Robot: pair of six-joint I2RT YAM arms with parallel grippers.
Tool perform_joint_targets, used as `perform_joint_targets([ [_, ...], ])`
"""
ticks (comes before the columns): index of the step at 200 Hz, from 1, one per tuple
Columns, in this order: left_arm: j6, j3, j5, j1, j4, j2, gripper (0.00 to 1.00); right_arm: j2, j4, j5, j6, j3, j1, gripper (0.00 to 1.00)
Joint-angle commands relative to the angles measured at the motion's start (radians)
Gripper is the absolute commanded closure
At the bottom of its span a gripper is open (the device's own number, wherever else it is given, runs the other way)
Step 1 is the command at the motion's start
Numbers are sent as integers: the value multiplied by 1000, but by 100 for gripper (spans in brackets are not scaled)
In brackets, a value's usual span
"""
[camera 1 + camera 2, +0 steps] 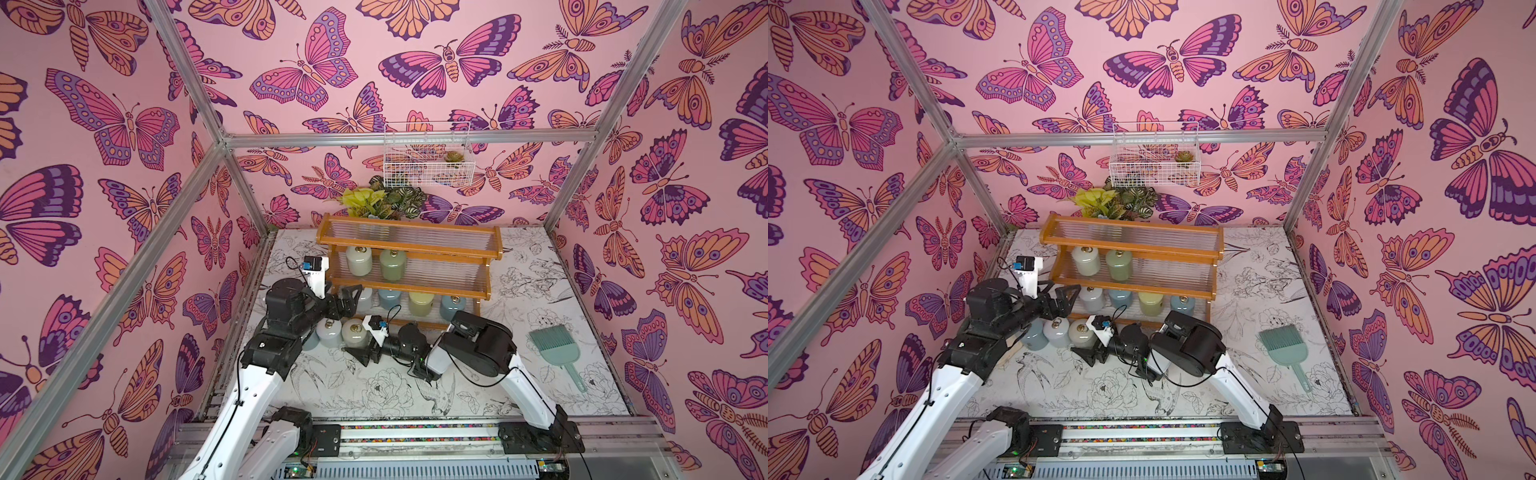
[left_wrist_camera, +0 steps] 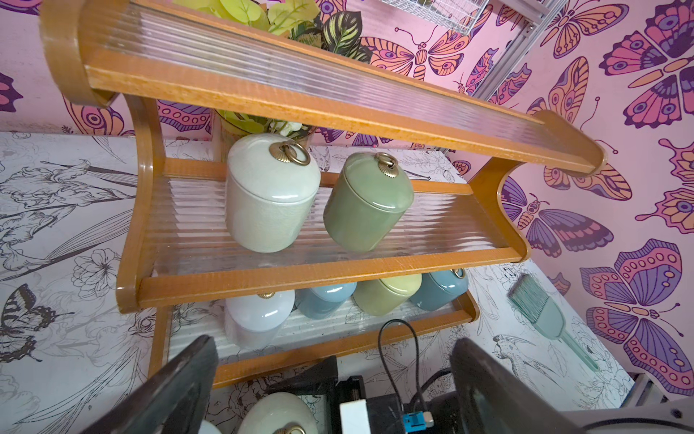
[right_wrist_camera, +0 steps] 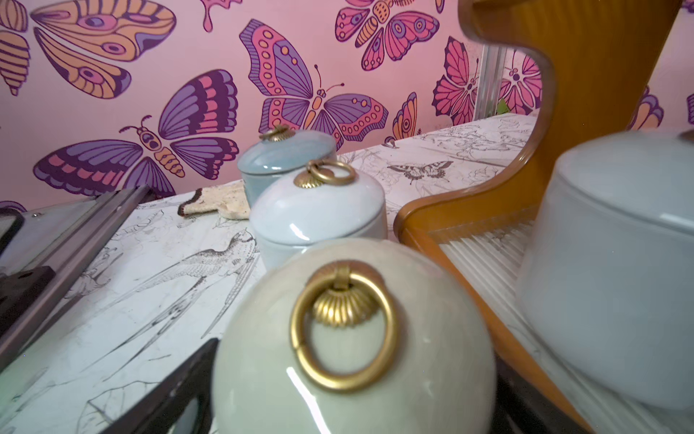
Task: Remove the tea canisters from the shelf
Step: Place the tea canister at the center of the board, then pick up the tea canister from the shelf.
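– Tea canisters (image 1: 1119,264), nearest first: whereabouts and make?
– On the surface (image 3: 131,282), off the shelf (image 2: 300,280): cream canister (image 3: 353,338), upright between the parted jaws of the right gripper (image 3: 356,375), released, not clenched. White canister (image 3: 319,214) just behind, blue-grey canister (image 3: 285,158) beyond. Glossy glaze, rounded shoulders, ribbed brass knobs with ring pulls. Fine crackle on the cream one.
– Handling for the right side?
– Withdraw straight back, jaws wide. No brushing the ring or the white neighbour.
– Left gripper (image 2: 332,342)?
– Jaws spread, holding nothing, facing the lowest tier. Likely next: low white canister (image 2: 259,319). Square up, clasp the straight wall below the lid seam, firmly (slick glaze, lid possibly loose), and lift over the front rail before drawing out.
– Further back?
– Same tier: blue-grey pair (image 2: 325,300), yellow-green canister (image 2: 386,297) between them. Middle tier: pale canister (image 2: 270,195), sage canister (image 2: 368,203). Top tier bare. Orange-brown timber, curved end-boards, clear ribbed panels.
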Motion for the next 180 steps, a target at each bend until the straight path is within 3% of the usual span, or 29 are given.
perform_joint_targets([
  [1, 9, 14, -2, -5, -9, -21, 0, -101, 7, 25, -35, -39, 0, 1],
  [50, -12, 13, -7, -6, -9, -30, 0, -301, -23, 90, -24, -169, -27, 1],
  [85, -22, 2, -18, -6, -8, -37, 0, -512, -329, 121, -94, -165, -29, 1],
  [136, -55, 22, 15, -5, -14, -14, 0, -763, -641, 320, -182, -111, -33, 1],
  [180, -66, 22, 47, -5, -9, 10, 0, -834, -709, 431, -196, -102, -88, 1],
])
